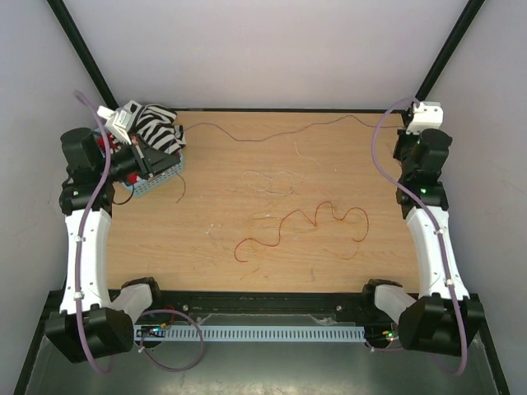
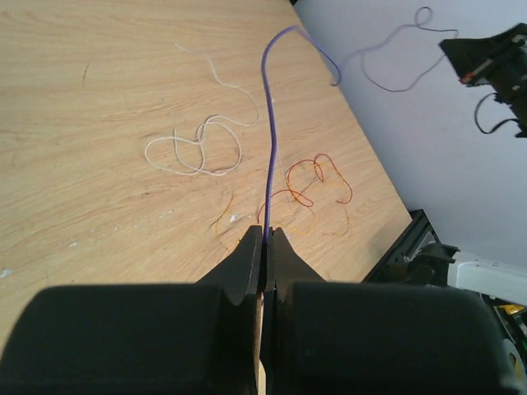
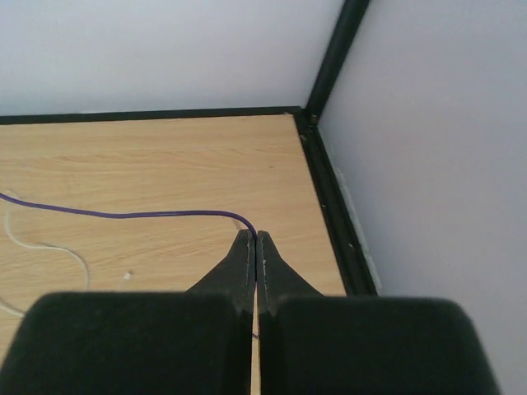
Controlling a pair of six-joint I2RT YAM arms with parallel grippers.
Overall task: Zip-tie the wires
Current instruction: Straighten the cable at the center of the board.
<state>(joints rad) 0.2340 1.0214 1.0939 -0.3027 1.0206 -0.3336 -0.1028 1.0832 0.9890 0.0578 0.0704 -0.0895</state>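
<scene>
left gripper [image 2: 265, 240]: jaws closed, tips pinching one end of the purple wire [image 2: 270, 123] at the far left of the table [image 1: 206, 271]. right gripper [image 3: 257, 240]: jaws closed in the far right corner, with the other end of the same wire meeting the tips; the contact appears to be a pinch. between the two grippers the purple wire runs in a loose, wavy line along the far edge of the table, slack rather than taut. the remaining wires lie loose on the wood, apart from both grippers. the red wire [image 1: 298, 216] forms a chain of loops at mid-table, slightly right of centre. the white wires [image 2: 216, 174] lie in a tangle just beyond it, toward the far edge. a faint orange wire [image 2: 221, 216] lies just beside the red one. a zebra-striped cloth [image 1: 156, 125] sits in a blue basket near the left arm's wrist.
</scene>
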